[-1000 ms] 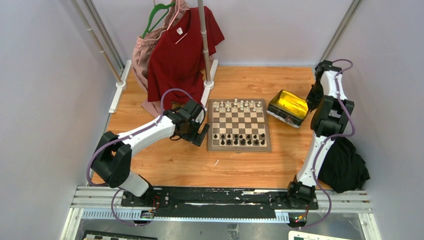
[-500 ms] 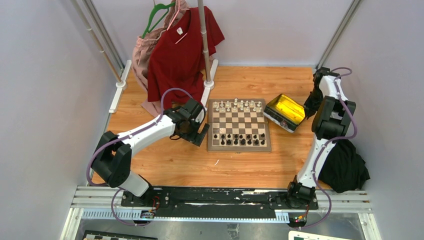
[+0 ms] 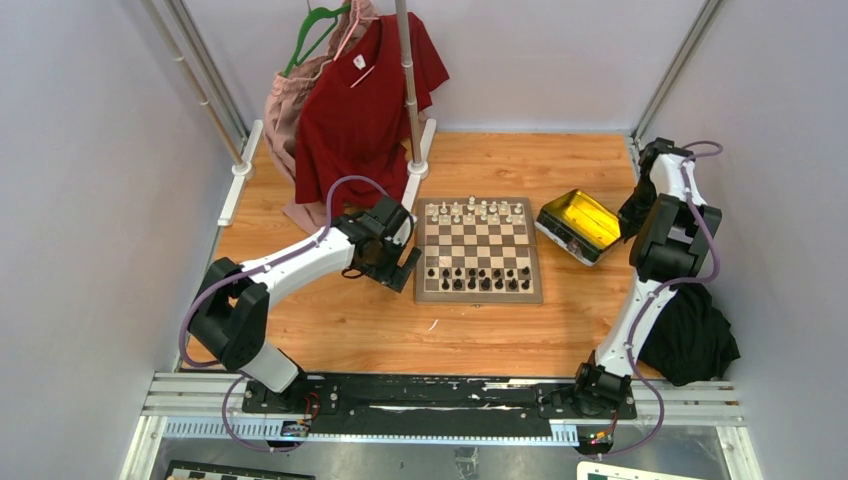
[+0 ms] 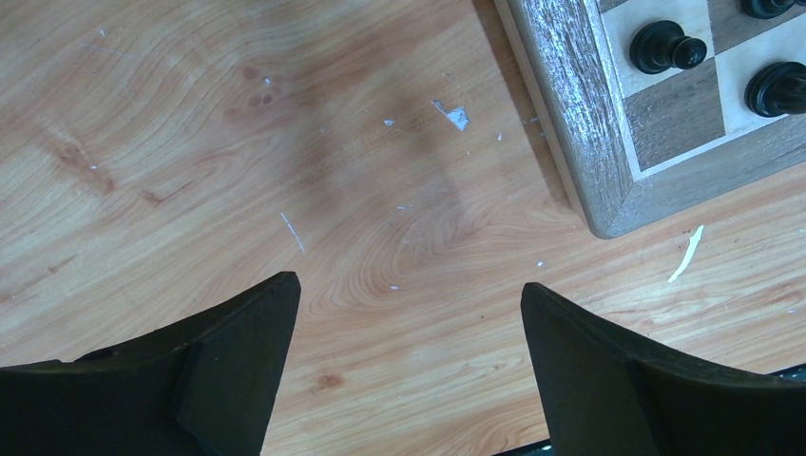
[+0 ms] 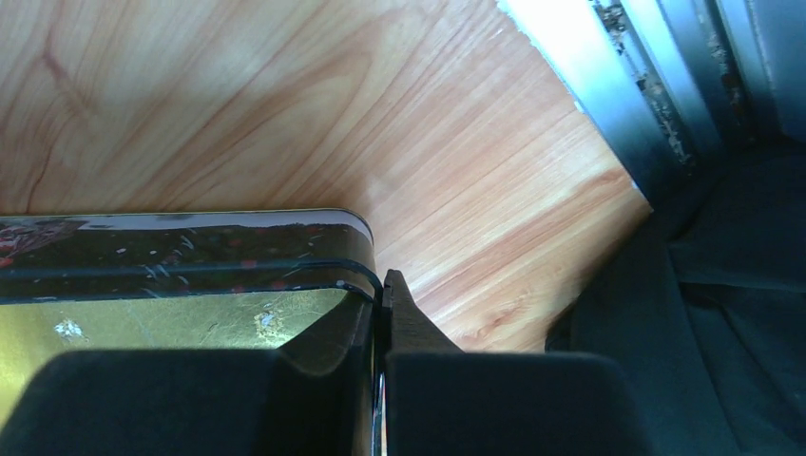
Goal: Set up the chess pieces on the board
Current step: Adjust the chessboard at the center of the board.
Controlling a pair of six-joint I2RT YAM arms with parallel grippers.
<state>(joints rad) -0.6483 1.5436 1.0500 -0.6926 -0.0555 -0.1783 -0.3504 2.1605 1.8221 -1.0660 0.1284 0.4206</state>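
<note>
Right jaws pinching tray [image 5: 181, 249], perhaps rotated

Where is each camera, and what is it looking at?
Top camera: high behind the arms, looking down on the table, board and gold tray; left arm and right arm show whole.
Left wrist: looks down at the table past the open left gripper; board corner upper right.
Right wrist: looks along the shut right gripper pinching the gold tray's rim.
Shared: top and left wrist both show the board's black pieces.
</note>
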